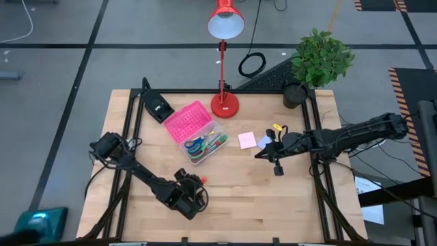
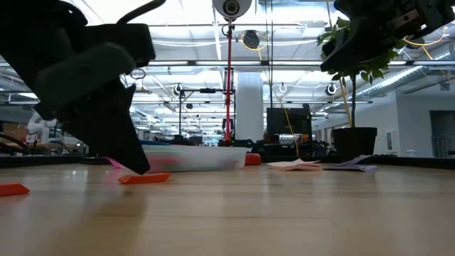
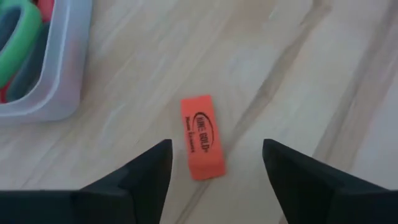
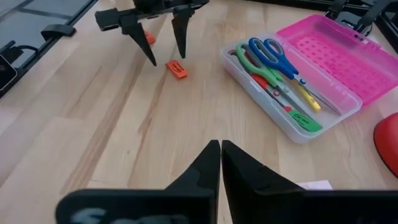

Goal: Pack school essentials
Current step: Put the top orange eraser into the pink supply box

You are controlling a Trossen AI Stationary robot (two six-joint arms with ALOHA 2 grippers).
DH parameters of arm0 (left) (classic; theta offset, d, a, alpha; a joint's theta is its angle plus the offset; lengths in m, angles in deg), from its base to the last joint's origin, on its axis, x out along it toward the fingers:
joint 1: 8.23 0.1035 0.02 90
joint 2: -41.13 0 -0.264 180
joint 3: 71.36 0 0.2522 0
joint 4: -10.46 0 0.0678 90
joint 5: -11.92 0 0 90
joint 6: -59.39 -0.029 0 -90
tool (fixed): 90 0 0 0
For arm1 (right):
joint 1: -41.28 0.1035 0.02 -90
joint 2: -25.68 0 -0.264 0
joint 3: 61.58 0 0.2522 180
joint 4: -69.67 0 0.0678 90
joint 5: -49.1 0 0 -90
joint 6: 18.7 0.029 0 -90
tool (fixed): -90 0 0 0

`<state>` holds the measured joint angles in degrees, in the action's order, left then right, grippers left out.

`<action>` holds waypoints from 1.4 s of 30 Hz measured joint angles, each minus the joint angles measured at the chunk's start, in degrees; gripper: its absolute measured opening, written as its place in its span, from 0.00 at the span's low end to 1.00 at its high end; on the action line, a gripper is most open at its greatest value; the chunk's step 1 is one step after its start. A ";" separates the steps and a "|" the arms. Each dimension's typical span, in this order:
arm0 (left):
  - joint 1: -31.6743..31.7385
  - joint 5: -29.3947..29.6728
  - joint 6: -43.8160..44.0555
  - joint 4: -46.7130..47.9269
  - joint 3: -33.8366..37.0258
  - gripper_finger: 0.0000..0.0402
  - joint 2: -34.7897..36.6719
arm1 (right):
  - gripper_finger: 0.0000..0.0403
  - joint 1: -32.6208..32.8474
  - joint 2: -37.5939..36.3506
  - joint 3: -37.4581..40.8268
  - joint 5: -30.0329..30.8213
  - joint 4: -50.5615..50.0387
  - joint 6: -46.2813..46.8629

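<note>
Left pincer (image 3: 211,171) apart over one orange eraser (image 3: 201,137), right pincer (image 4: 220,155) together

Table (image 1: 273,198): pale wood, smooth, slight sheen. Box (image 4: 273,118) beside the lamp (image 1: 224,102): clear plastic, glossy pink lid. Eraser (image 3: 202,137): matt orange rubber.

You've got bright, even light from the ceiling strips (image 2: 298,43) across the table (image 1: 273,198). Shadows stay soft. Your low view blurs up close.
</note>
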<state>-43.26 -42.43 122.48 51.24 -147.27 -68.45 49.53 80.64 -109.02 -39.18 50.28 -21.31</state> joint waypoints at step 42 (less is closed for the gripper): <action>1.90 -0.21 -0.54 -1.36 0.21 0.22 0.11 | 0.02 0.00 0.00 0.00 -0.07 -0.67 -1.53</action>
<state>-41.35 -42.64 121.94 49.88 -147.06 -68.34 49.53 80.64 -109.02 -39.25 49.60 -22.84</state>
